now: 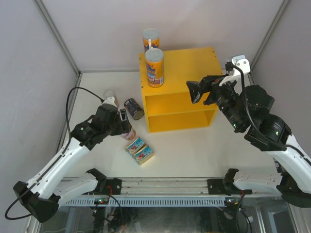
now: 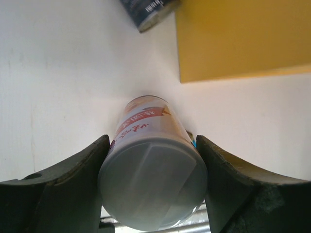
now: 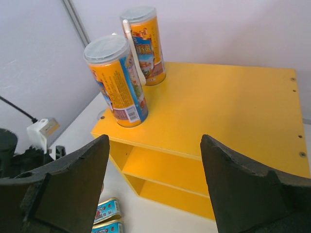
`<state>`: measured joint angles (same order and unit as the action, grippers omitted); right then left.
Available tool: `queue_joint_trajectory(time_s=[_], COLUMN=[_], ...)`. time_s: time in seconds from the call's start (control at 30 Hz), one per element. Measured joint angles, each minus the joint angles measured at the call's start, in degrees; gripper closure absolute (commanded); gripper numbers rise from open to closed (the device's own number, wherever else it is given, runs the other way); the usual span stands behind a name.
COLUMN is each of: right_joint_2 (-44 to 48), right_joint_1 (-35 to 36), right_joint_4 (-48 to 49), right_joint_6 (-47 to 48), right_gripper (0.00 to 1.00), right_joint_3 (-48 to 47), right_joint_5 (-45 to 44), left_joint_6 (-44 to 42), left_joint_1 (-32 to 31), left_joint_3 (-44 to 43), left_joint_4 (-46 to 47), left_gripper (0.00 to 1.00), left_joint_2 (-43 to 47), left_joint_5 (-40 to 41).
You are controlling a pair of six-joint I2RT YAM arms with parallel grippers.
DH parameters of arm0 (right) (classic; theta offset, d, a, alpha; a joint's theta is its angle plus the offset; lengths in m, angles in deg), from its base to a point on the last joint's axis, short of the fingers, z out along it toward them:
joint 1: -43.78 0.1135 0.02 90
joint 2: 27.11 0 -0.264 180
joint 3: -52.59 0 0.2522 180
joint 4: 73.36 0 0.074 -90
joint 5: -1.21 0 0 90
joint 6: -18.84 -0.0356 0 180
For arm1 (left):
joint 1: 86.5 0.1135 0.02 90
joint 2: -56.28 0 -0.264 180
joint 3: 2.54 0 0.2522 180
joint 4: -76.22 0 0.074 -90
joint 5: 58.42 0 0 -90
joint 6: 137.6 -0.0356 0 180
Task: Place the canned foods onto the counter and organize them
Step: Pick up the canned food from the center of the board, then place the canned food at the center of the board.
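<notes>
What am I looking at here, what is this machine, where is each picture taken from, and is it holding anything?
These are two robot arms bolted to a table edge, each ending in two fingers. One picture comes from a fixed camera above and behind them; the other two come from cameras on each wrist.

The left gripper has its fingers closed around a short white-pink tube with a white lid. The right gripper is open and empty, hovering above the yellow box.

Two tall orange-blue tubes stand on top of the box. On the table lie a dark can on its side and two flat blue tins. Another white-lidded tube sits behind the left arm.
</notes>
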<state>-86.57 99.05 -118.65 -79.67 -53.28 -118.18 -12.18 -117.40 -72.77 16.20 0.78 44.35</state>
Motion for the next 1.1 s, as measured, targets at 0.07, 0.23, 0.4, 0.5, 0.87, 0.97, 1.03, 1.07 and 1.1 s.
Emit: queue_joint_trajectory(time_s=[0.07,0.23,0.4,0.5,0.87,0.97,1.03,1.07,1.1], right_joint_2=[1.09,4.07,7.15,9.01,16.09,17.03,17.7,18.08,18.49], right_joint_1=[0.0,0.31,2.38,3.43,3.72,3.76,3.76,3.76,3.76], right_joint_4=[-0.26,-1.84,-3.48,-4.79,-10.1,-11.45,-12.44,-12.92,-13.29], right_joint_6=[-0.35,-1.55,-2.49,-3.13,-5.86,-6.51,-6.93,-7.04,-7.15], right_gripper=[0.26,0.26,0.26,0.26,0.27,0.27,0.27,0.27,0.27], right_joint_3=[0.79,2.89,4.79,5.51,7.06,7.34,8.02,8.44,8.9], right_joint_5=[-0.83,-3.34,-7.08,-9.49,-16.57,-17.57,-18.16,-18.38,-18.69], left_joint_6=[0.28,2.32,5.01,6.58,7.41,6.51,5.86,5.49,5.31], left_joint_1=[-3.61,-12.96,-25.49,-32.22,-41.66,-41.83,-41.83,-41.83,-41.83], left_joint_3=[-0.02,-1.62,-5.46,-8.96,-17.35,-17.77,-18.03,-18.14,-18.32], left_joint_4=[-1.73,-6.64,-9.53,-10.14,-7.1,-5.03,-3.41,-2.36,-1.36], left_gripper=[1.0,1.0,1.0,1.0,1.0,1.0,1.0,1.0,1.0], left_joint_2=[1.84,3.8,2.25,-0.92,-16.9,-20.46,-22.64,-23.78,-24.94], left_joint_5=[0.87,4.04,8.79,11.72,16.24,16.0,15.74,15.45,15.23])
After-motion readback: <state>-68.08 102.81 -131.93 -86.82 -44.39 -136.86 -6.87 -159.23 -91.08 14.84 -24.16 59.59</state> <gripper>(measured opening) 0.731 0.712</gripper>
